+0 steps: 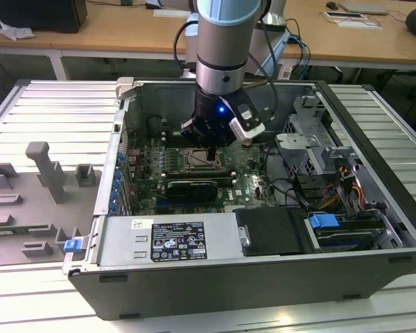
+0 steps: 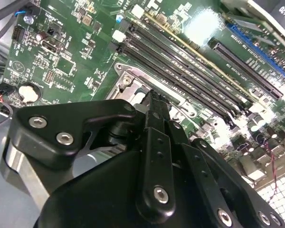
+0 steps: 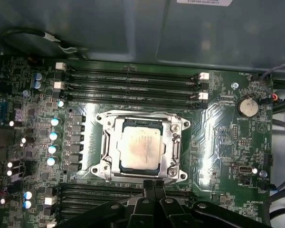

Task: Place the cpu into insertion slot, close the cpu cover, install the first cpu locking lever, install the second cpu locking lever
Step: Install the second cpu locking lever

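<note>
Black claw (image 3: 154,187) fingers, pressed together and holding nothing, sit at the bottom centre of the first wrist view, just below the socket. At frame centre, cpu (image 3: 140,149) lies seated in insertion slot (image 3: 109,142), cpu cover (image 3: 175,142) down around it. Lever work appears in hand, demanding precise contact.

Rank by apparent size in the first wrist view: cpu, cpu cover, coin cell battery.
1. cpu cover, the frame around the chip.
2. cpu, seated inside that frame.
3. coin cell battery, clearly smallest.
All lie on the same board, so nearness hardly skews this.
</note>
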You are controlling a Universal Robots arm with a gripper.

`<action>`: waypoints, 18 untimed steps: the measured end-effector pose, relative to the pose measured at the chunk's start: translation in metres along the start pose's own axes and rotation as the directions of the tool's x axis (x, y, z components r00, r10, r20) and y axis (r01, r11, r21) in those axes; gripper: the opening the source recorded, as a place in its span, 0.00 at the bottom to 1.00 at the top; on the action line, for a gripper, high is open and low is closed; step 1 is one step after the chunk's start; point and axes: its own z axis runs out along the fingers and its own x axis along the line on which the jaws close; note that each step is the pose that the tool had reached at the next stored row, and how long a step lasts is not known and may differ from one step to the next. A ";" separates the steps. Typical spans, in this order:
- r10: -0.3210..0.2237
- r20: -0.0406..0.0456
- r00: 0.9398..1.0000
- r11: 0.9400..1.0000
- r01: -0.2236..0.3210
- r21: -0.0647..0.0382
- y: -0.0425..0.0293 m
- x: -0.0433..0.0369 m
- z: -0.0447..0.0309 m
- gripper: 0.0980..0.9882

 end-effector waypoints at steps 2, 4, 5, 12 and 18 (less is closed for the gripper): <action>0.000 0.000 1.000 1.000 0.000 0.000 -0.0028 0.0011 -0.0002 0.01; 0.000 0.000 1.000 1.000 0.000 0.000 -0.0049 0.0022 -0.0003 0.01; 0.000 0.000 1.000 1.000 0.000 0.000 -0.0056 0.0032 -0.0003 0.01; 0.000 0.001 1.000 1.000 0.000 -0.006 -0.0077 0.0231 0.0012 0.01; 0.000 0.001 1.000 1.000 0.000 -0.022 -0.0086 0.0304 0.0111 0.01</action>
